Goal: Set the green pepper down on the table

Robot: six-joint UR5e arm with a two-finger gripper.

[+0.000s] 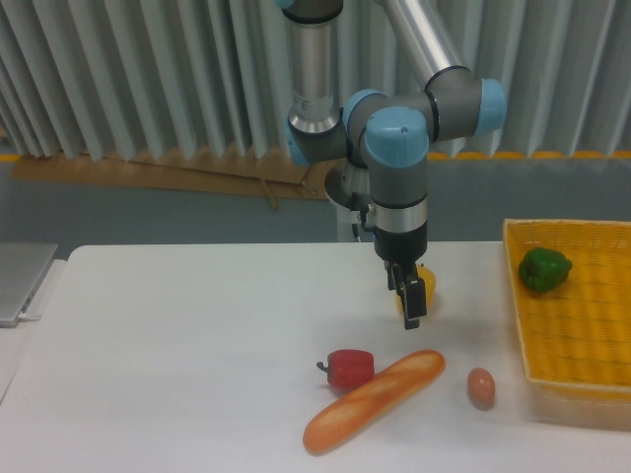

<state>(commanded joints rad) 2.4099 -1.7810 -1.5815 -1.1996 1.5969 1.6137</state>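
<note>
Fingers (411,301) half-hiding yellow pepper (425,286), their state unclear; green pepper (544,269) inside basket (577,379).

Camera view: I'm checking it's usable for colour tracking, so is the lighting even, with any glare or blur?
Camera view: soft, even light; faint shadows under the baguette and red pepper; small highlight on the green pepper; mildly soft throughout, no motion blur.

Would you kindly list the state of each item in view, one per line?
Green pepper: in the basket, not held.
Yellow pepper: on the table, partly hidden behind the end effector.
Red pepper: on the table, beside the baguette.
Egg: on the table.
End effector: well above the table; open or shut, cannot tell.
</note>
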